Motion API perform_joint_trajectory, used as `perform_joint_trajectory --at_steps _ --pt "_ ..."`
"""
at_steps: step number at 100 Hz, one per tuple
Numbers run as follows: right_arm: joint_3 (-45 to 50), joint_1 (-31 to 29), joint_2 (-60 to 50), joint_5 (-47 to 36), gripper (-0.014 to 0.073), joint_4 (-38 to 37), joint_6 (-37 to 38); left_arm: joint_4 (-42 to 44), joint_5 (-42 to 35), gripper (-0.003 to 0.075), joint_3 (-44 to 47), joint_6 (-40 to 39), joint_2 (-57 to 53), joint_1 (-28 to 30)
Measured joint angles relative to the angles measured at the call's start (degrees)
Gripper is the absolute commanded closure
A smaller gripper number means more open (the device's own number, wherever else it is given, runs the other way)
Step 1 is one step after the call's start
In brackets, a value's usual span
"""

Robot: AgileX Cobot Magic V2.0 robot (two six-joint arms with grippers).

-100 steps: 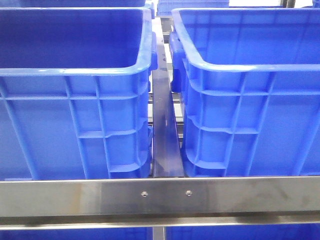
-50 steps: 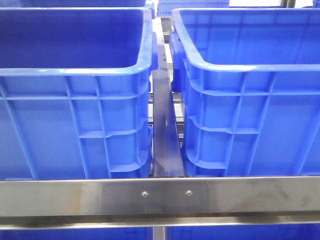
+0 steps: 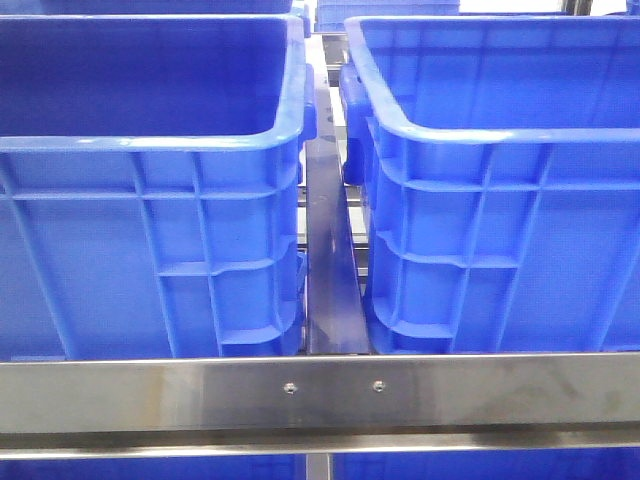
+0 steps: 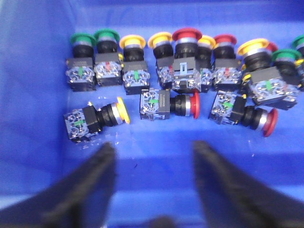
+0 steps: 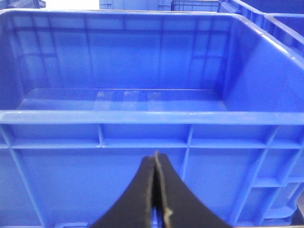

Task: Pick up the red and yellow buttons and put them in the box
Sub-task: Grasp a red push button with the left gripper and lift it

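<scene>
In the left wrist view, several push buttons with red, yellow and green heads lie on the floor of a blue crate [image 4: 38,156]. Three lie on their sides nearest my fingers: a yellow one [image 4: 121,110], a red one [image 4: 195,104] and another red one [image 4: 270,122]. A row stands behind them, among them a yellow [image 4: 133,42] and a red [image 4: 186,34]. My left gripper [image 4: 154,146] is open and empty, just short of them. My right gripper [image 5: 156,156] is shut and empty, outside the near wall of an empty blue box [image 5: 142,117].
The front view shows two deep blue crates, left [image 3: 150,140] and right [image 3: 500,135], with their insides hidden and neither arm in sight. A dark bar [image 3: 330,270] runs between them. A steel rail [image 3: 320,395] crosses in front. Green buttons [image 4: 81,39] are mixed in.
</scene>
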Motion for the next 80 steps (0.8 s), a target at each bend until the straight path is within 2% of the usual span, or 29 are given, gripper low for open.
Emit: perform_joint_trajectory --at_steps 18,47,80 --pt "0.0 0.0 0.0 0.0 0.0664 0.0 0.0 -0.1 1.3 0.0258 -3.9 0.0 7.2 0.0" --pt "0.0 0.0 0.0 0.0 0.0664 0.0 0.0 -4.3 9.8 0.0258 -13.6 0.0 20.0 0.0" --pt "0.0 0.0 0.0 0.0 0.0664 0.0 0.0 -6.9 11.2 0.0258 -23.2 0.0 34.2 0.0"
